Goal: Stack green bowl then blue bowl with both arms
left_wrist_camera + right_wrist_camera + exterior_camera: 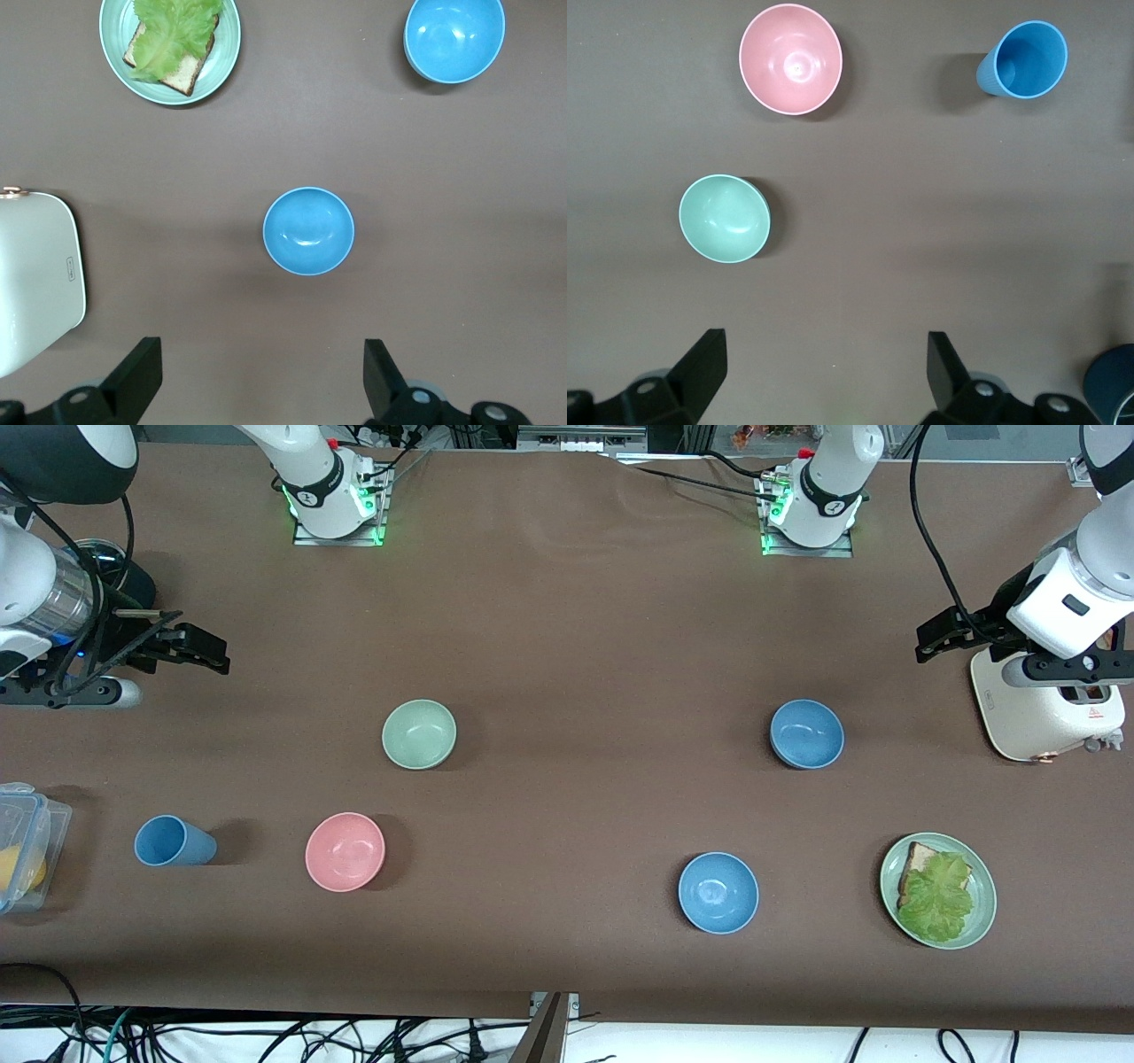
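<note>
Green bowl (419,733) empty; blue bowl (806,733) empty, well apart from it. Left gripper (261,376), right gripper (824,372) spread wide, holding nothing.

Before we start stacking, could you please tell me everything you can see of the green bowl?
The green bowl is small, round and pale sage green with a glossy finish, apparently ceramic or plastic. It stands upright and empty on the brown table, toward the right arm's end. The pink bowl sits nearer the front camera, apart from it. Nothing touches the green bowl but the table.
</note>
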